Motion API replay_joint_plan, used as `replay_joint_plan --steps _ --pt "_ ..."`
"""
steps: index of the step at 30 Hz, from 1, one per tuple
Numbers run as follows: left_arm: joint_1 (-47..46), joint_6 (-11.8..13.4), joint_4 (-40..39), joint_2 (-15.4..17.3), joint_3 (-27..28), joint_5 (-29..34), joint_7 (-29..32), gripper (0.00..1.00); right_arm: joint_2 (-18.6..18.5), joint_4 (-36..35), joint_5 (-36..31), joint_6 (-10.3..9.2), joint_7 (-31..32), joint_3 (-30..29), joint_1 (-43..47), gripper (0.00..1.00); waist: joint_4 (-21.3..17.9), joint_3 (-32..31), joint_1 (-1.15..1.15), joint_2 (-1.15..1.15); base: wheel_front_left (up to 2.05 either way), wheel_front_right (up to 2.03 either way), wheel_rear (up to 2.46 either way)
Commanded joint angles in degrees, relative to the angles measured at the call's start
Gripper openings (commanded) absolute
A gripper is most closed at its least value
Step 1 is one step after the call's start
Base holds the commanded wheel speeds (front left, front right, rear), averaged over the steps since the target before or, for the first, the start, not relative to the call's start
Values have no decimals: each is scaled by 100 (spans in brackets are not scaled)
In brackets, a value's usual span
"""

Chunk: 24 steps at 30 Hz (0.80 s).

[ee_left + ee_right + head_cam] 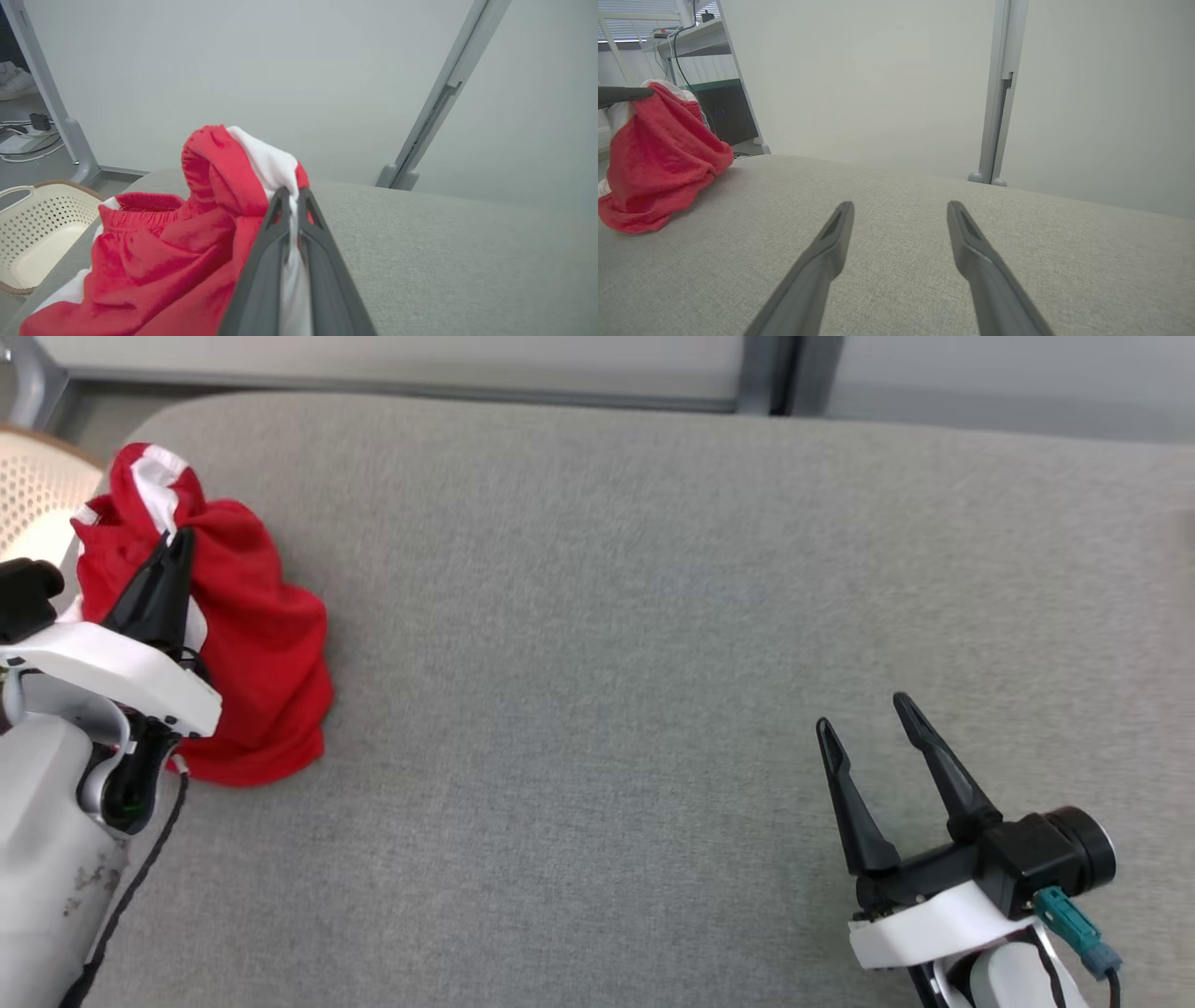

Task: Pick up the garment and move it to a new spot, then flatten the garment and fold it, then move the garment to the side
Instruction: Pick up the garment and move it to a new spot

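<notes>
- Garment [252,644]: red w/ white trim, bunched in a heap at the far left of the grey padded surface [653,616], close to its left edge. The top of the heap was drawn up into a peak; the bottom lay on the surface.
- Left gripper [290,193]: jaws were closed on a white-and-red fold at that peak, cloth pinched between the two fingers (clear in left wrist view).
- Step, my read: the first one, the pick-up. The grip was made, but the lift was not complete, since most of the fabric rested on the surface.
- Next move prob. calls for raising the left arm until the hem clears, then carrying it right toward the open middle. It's a one-point pinch, so expect the cloth to hang, swing & maybe slip.
- Left arm pose: forearm sat at lower left of head view, wrist over the heap, fingers angled up & away from the robot.
- Right gripper [864,711]: fingers spread wide w/ nothing between them, low over bare surface at lower right, well apart from the garment.
- Basket [37,495]: pale, perforated, just off the surface's left edge, beside the heap.
</notes>
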Motion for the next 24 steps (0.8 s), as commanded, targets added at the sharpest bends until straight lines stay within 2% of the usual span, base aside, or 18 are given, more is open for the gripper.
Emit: replay_joint_plan --steps 1,5,8,18,24 --pt "26 5 -37 11 50 -24 -31 0 -2 9 26 -13 -4 -1 66 100 -271 -385 0 0 0 0 0" --pt "212 33 -544 -342 363 -80 -62 0 94 9 100 -12 -3 -67 256 100 -531 -741 0 0 0 0 0" --pt "365 146 -1102 -709 572 157 -61 0 142 -12 152 -12 -3 -51 349 100 -860 -994 0 0 0 0 0" --pt "364 311 -1942 -1588 457 450 -55 0 142 -142 221 -12 -3 -84 473 100 -1666 -1210 0 0 0 0 0" --pt "378 367 -2109 -1892 207 534 8 0 160 -205 207 -12 -3 -112 494 100 -1999 -1039 0 0 0 0 0"
